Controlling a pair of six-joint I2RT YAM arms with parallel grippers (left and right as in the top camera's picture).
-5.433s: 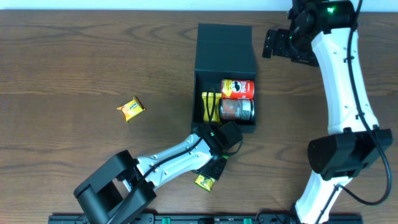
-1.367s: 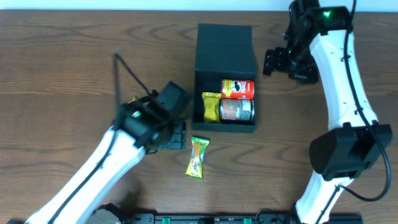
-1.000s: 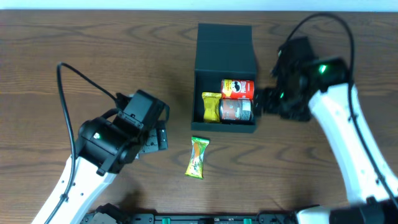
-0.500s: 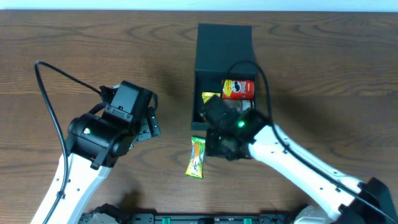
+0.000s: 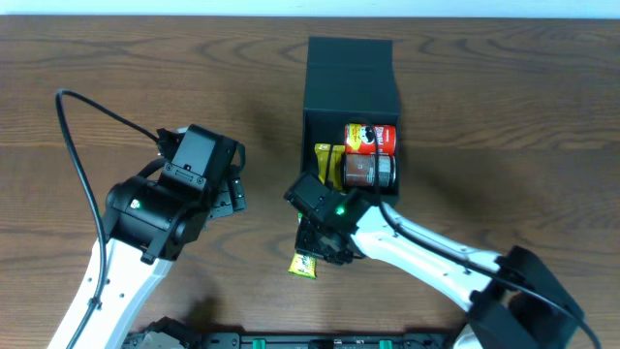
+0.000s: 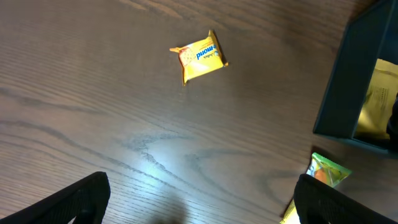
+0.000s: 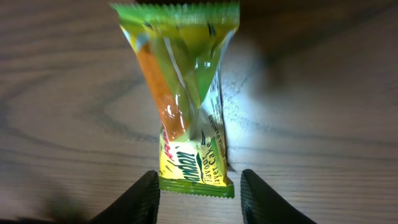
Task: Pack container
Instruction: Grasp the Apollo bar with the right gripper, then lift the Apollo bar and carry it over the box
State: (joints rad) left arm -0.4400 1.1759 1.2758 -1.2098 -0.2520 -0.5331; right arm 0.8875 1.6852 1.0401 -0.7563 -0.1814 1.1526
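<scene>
The container (image 5: 351, 73) is a dark teal box; its lid lies open toward the far side. Inside are a red can (image 5: 371, 138), a grey can (image 5: 369, 172) and a yellow packet (image 5: 328, 165). A green-and-yellow packet (image 7: 180, 93) lies on the table just in front of the box. My right gripper (image 7: 198, 186) is down over it, shut on its near end. Only the packet's tip (image 5: 303, 264) shows from overhead under that gripper (image 5: 315, 242). My left gripper (image 6: 199, 199) hangs open over bare table, left of the box. A small yellow packet (image 6: 199, 56) lies ahead of it.
The left wrist view shows the container's side wall (image 6: 342, 87) and the green packet's end (image 6: 323, 171) at the right. The left arm (image 5: 165, 208) stands over the table's left half. The right arm (image 5: 426, 257) stretches across the front right.
My right arm swung from beside the box down to the green packet, and its jaws closed from wide open onto the packet's end. The left arm drew back left, still open.
</scene>
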